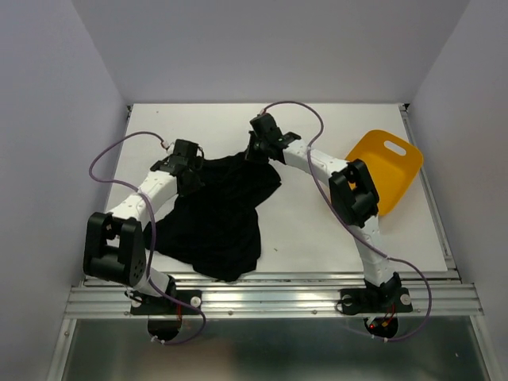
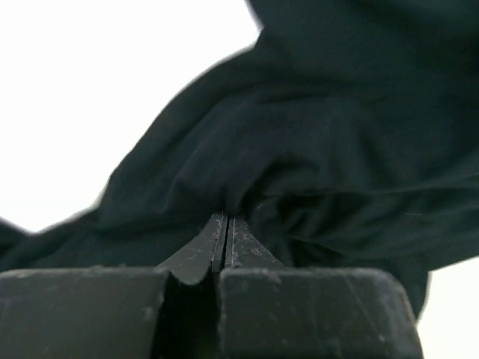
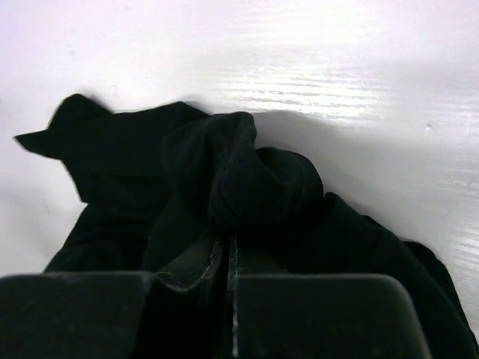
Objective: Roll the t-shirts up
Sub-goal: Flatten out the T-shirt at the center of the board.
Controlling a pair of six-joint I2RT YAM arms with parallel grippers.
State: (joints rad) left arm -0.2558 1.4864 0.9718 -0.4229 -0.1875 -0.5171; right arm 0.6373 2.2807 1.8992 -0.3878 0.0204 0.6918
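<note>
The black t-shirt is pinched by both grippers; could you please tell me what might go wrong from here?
The left gripper and right gripper each pinch only a small bunched fold of the t-shirt, so the fabric may slip out under pull. The t-shirt lies crumpled, not flat, so a roll would likely start uneven. Its hem reaches the near edge of the table and might slide off.

Left gripper (image 2: pixel 227 224) pinching a black shirt (image 2: pixel 322 149).
Its fingers are pressed together, tips buried in a bunched fold of cloth. The shirt fills most of the view, with white table (image 2: pixel 90 97) at upper left and lower right.
</note>
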